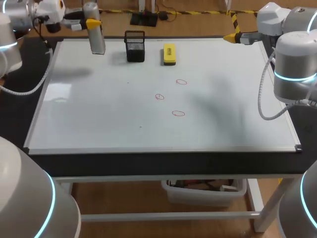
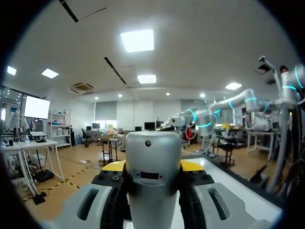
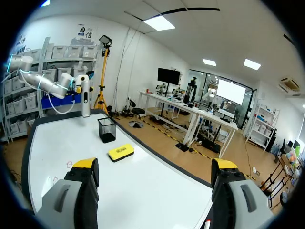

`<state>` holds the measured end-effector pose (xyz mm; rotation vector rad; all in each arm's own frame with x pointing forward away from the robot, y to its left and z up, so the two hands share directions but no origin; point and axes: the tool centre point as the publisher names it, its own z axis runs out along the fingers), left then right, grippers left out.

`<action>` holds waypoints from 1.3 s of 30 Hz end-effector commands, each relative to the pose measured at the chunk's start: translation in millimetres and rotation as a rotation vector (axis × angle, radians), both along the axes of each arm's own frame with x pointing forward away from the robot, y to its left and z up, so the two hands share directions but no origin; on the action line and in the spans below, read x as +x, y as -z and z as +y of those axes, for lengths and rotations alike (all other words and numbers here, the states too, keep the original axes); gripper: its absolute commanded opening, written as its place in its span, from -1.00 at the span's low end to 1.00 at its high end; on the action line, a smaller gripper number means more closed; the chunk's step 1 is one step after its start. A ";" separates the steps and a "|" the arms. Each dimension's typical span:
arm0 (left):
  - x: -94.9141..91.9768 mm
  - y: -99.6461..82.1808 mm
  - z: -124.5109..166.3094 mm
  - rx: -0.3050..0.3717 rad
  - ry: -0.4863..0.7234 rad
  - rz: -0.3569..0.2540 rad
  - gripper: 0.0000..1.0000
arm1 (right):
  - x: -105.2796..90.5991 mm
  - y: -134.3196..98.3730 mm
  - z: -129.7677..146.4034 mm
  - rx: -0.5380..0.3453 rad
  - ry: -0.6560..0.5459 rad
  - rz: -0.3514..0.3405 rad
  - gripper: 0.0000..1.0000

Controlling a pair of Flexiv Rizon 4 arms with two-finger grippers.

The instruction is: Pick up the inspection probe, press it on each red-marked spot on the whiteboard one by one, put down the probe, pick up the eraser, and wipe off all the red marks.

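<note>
Whiteboard (image 1: 99, 124) nearest, three red marks (image 1: 178, 113) just right of centre; at 12 o'clock black mesh cup (image 1: 134, 47), contents not discernible, yellow eraser (image 1: 169, 54) beside it at 1; left gripper (image 1: 93, 22) clamped on upright probe (image 1: 97, 42) at 11; right gripper (image 3: 155, 168) spread wide, holding nothing, at 2.

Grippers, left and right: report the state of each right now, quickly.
Left gripper: shut on the inspection probe.
Right gripper: open, nothing between its fingers.
</note>
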<state>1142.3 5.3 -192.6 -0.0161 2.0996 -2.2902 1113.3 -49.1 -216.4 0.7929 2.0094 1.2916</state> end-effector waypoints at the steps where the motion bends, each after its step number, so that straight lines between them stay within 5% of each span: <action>1: -9.3 -1.3 -0.9 0.005 -0.226 0.013 -1.00 | 0.4 0.1 -0.2 -0.001 0.000 0.001 1.00; 15: -9.8 0.7 0.4 0.006 -0.230 0.011 -1.00 | 4.8 -0.9 -2.3 -0.020 -0.029 0.006 1.00; 21: -9.8 0.7 0.4 0.006 -0.230 0.011 -1.00 | 33.4 -5.2 2.6 -0.155 -0.342 0.060 1.00; 29: -9.8 0.7 0.4 0.006 -0.230 0.011 -1.00 | 60.7 7.3 36.5 -0.406 -0.847 0.234 1.00; 33: -9.8 0.7 0.4 0.006 -0.230 0.011 -1.00 | 73.2 14.6 54.7 -0.538 -1.023 0.297 1.00; 39: -9.8 0.7 0.4 0.006 -0.230 0.011 -1.00 | 92.0 18.7 82.6 -0.674 -1.169 0.287 1.00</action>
